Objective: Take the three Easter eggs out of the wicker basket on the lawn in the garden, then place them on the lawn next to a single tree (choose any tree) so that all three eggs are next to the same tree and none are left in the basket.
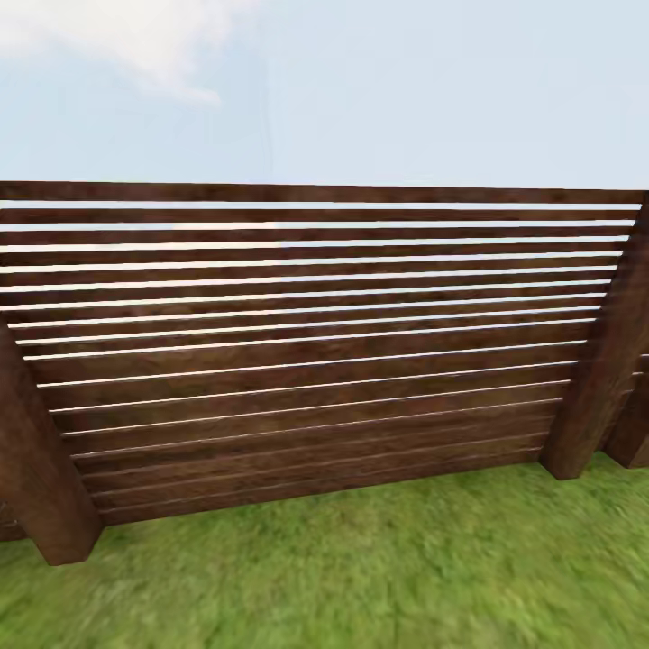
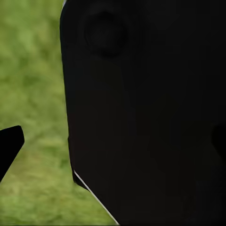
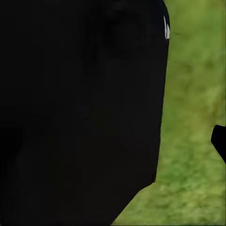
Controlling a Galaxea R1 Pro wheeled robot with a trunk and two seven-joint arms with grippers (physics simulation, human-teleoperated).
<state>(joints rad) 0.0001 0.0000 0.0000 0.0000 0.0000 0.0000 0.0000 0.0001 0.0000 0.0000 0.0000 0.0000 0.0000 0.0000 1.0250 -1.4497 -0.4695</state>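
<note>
Beside the fence, on grass: the robot stands facing a slatted panel, both arms folded close to its body.
Left pincer: a dark fingertip (image 2: 9, 143) juts over the grass in the left wrist view beside a big black body panel (image 2: 150, 113); how far open it is, I cannot tell, and no load shows.
Right pincer: a dark tip (image 3: 219, 141) pokes in at the edge of the right wrist view next to a similar black panel (image 3: 80, 113); its opening and load cannot be told either.
Lawn (image 1: 361, 568): mottled green, running up to the foot of the fence.
Fence (image 1: 306, 351): brown horizontal slats between two thick posts (image 1: 595, 379), sky above.
Step in hand: likely travelling or turning to search.
Next move: probably swing away from the fence until basket, eggs or tree come into sight.
</note>
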